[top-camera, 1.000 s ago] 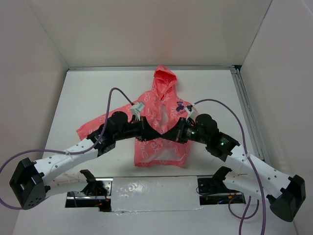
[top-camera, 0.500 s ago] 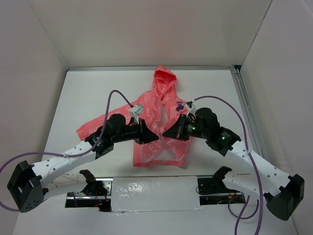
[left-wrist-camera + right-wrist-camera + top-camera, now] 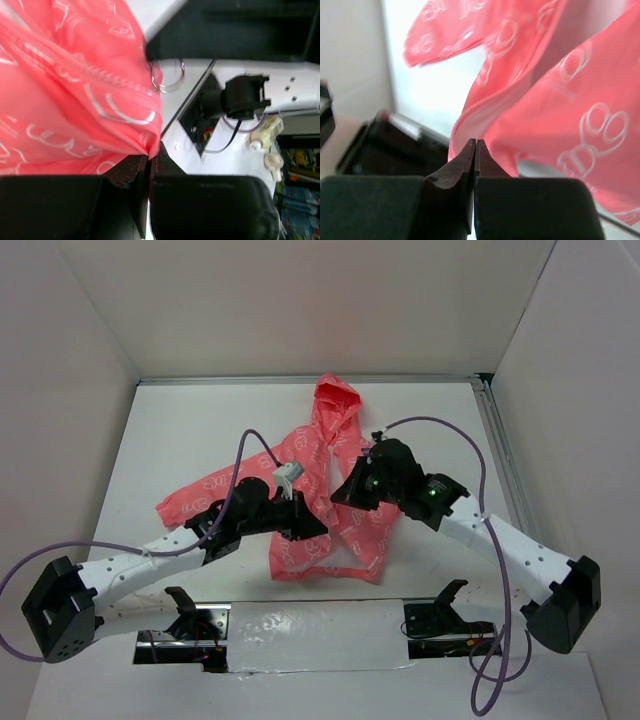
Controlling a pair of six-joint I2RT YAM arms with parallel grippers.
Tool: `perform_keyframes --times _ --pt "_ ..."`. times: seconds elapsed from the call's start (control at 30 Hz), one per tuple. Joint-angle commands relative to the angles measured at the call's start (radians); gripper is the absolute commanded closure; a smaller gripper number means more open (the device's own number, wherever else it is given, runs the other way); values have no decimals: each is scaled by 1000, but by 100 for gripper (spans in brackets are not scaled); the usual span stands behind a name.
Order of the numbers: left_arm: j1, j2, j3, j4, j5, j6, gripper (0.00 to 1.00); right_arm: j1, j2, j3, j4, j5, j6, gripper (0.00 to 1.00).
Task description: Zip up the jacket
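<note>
The coral-pink hooded jacket (image 3: pixel 322 455) with a white printed pattern lies mid-table, hood towards the back wall. My left gripper (image 3: pixel 318 530) is shut on the jacket's bottom front edge; in the left wrist view the jaws (image 3: pixel 150 152) pinch the fabric (image 3: pixel 75 100) just below the zipper teeth. A metal ring pull (image 3: pixel 168 82) hangs at the zipper, right under a dark shape. My right gripper (image 3: pixel 338 492) is above the jacket's front opening. Its jaws (image 3: pixel 475 142) are pressed shut at a stitched edge of lifted fabric (image 3: pixel 560 100). What lies between the tips is hidden. The chest emblem is hidden.
White walls enclose the table on three sides. A metal rail (image 3: pixel 500 450) runs along the right edge. A taped white panel (image 3: pixel 300 625) and open cut-outs sit at the near edge between the arm bases. Purple cables loop over both arms.
My right gripper has moved back along the jacket's front, lifting and bunching the right side and hiding the emblem. My left gripper has shifted slightly nearer, still on the hem.
</note>
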Motion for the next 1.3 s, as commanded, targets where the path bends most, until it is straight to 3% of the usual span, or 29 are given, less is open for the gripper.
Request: perform_keyframes --times 0.0,0.07,0.17,0.33,0.47,0.57,0.73,0.87,1.07,1.27 --pt "-47 10 -65 -195 119 10 100 -5 65 156 2 333 -96 100" --pt "-52 0 -85 -199 160 11 100 -2 101 167 4 415 -136 100" --pt "-52 -17 -91 -259 147 -10 100 2 120 178 28 345 -295 100" --pt "-52 -56 -82 -262 147 37 100 39 92 172 16 415 -386 100" --pt "-50 -47 -48 -285 138 24 100 100 80 96 31 263 -518 100" --pt "-46 -42 -44 -253 128 25 100 201 28 -1 44 281 -532 81" --pt "2 -40 32 -233 98 56 100 317 -59 -70 33 317 -451 67" --pt "19 -22 98 -221 70 96 100 375 -173 -153 120 254 -415 48" --pt "25 -17 118 -164 98 123 100 389 -230 -235 249 192 -399 43" --pt "28 -34 110 -106 128 129 100 381 -219 -235 261 254 -373 36"
